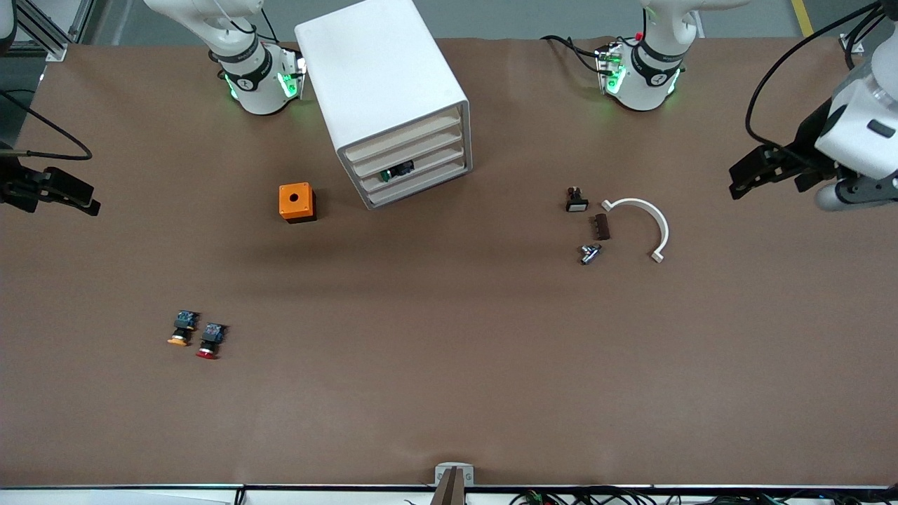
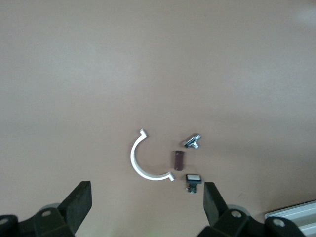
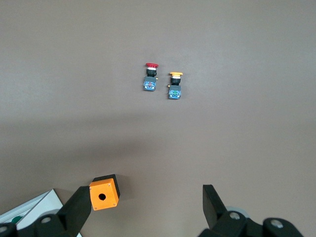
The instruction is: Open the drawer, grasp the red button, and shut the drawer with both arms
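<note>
The right arm waits and the left arm moves, both with their hands raised, neither carrying anything. At the right arm's end of the counter point(image 1: 449, 393) the right gripper point(image 1: 88, 200) hangs over bare surface, jaws spread wide and empty. Near the front camera at that same end lie two buttons side by side, close but apart, caps pointing toward the camera: an orange-yellow-capped button point(image 1: 182, 330), then the red-capped button point(image 1: 209, 341), which lies loose on the counter, well apart from the cabinet. Farther from the camera stands an orange box point(image 1: 296, 202) with a round hole in its top face. Beside it, toward the middle, stands the white cabinet point(image 1: 382, 84) with four stacked drawers, none drawn out; the third drawer point(image 1: 428, 165) from the top shows a green-capped part point(image 1: 386, 175) at its lip. Toward the left arm's end lies a cluster of four small items: a black switch point(image 1: 576, 200) with a white face, a brown block point(image 1: 601, 226), a metal fitting point(image 1: 589, 253) and a white half-ring clamp point(image 1: 649, 221), none touching. The left gripper point(image 1: 744, 179) hangs over the left arm's end, jaws spread wide and empty.
</note>
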`<state>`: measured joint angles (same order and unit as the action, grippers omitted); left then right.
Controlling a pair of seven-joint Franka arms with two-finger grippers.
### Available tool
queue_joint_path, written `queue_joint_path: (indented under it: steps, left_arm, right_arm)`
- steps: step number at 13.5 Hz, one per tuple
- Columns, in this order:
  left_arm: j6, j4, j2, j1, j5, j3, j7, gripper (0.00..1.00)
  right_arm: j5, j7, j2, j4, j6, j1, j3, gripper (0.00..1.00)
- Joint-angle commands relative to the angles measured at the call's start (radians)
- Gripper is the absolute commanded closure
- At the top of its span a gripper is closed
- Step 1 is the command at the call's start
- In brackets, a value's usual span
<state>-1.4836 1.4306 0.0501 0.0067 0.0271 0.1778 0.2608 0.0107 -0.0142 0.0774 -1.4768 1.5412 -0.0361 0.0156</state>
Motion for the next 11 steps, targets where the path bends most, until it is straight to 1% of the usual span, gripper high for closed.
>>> queue_joint_path:
  steps: [1, 2, 5, 6, 11]
  left_arm:
    - [-0.011, 0.1, -0.094, 0.001, 0.002, -0.014, -0.029, 0.0]
    - [-0.017, 0.117, -0.105, -0.002, 0.002, -0.018, -0.029, 0.0]
    - [-0.032, 0.171, -0.15, -0.051, 0.0, -0.085, -0.034, 0.0]
    - [-0.034, 0.186, -0.159, -0.056, 0.0, -0.095, -0.034, 0.0]
    - [-0.034, 0.165, -0.145, -0.05, -0.016, -0.092, -0.034, 0.0]
  right_arm:
    - [-0.006, -0.009, -0.021, -0.013, -0.001, -0.016, -0.016, 0.0]
    - [-0.006, -0.009, -0.021, -0.013, -0.001, -0.016, -0.016, 0.0]
    - [-0.006, -0.009, -0.021, -0.013, -0.001, -0.016, -0.016, 0.0]
    - [-0.006, -0.009, -0.021, -0.013, -0.003, -0.016, -0.016, 0.0]
    - [-0.006, -0.009, -0.021, -0.014, -0.003, -0.016, -0.016, 0.0]
